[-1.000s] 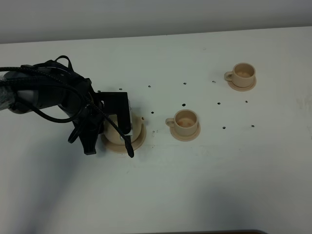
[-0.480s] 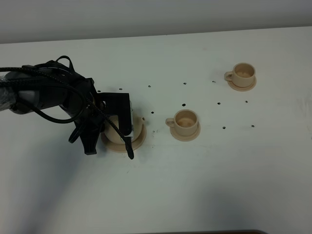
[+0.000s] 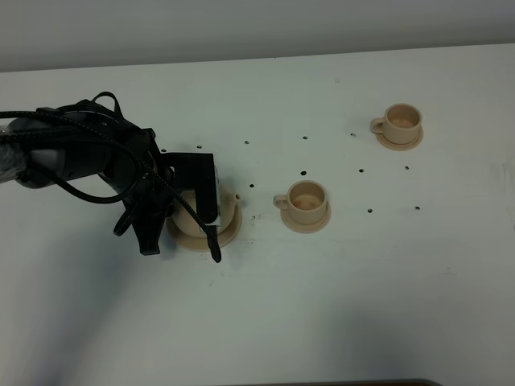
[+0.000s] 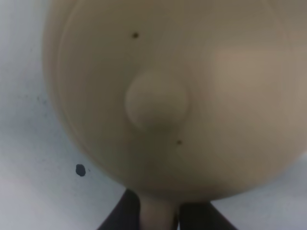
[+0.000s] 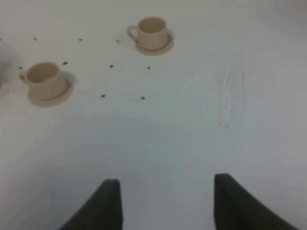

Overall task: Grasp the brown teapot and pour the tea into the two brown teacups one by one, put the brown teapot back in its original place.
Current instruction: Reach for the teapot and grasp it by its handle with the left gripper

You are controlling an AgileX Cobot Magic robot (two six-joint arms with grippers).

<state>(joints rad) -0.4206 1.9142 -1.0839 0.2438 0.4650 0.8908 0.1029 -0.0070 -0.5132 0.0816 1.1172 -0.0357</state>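
Left wrist view: the teapot (image 4: pixel 158 96) filled nearly the whole frame, seen from above and out of focus, with the round knob (image 4: pixel 156 101) of its lid near the middle. The left gripper (image 4: pixel 159 221) was closed on the teapot's handle (image 4: pixel 159 211): 2 dark fingers (image 4: pixel 120 218) pressed against the pale strip of the handle, 1 on each side, with no gap showing.

In the exterior high view the left arm (image 3: pixel 72 153) reached in from the left edge and covered most of the teapot at the centre left of the frame. The teapot sat on its wide saucer (image 3: pixel 232 227), whose rim showed to the right of the arm. A black cable (image 3: pixel 211 241) hung across the front of the pot.

The white table (image 3: pixel 322 322) carried scattered dark specks. The middle cup (image 3: pixel 307 198) stood just right of centre, well apart from the teapot, handle pointing left. The far cup (image 3: pixel 401 121) stood at the upper right, handle also pointing left. Each rested upright on its own small saucer (image 3: pixel 325 218).

The right wrist view showed the right gripper (image 5: pixel 165 201) with its 2 fingers spread wide and nothing between them, held above bare table. Both cups lay beyond it, well apart from it. This gripper was outside the exterior high frame.
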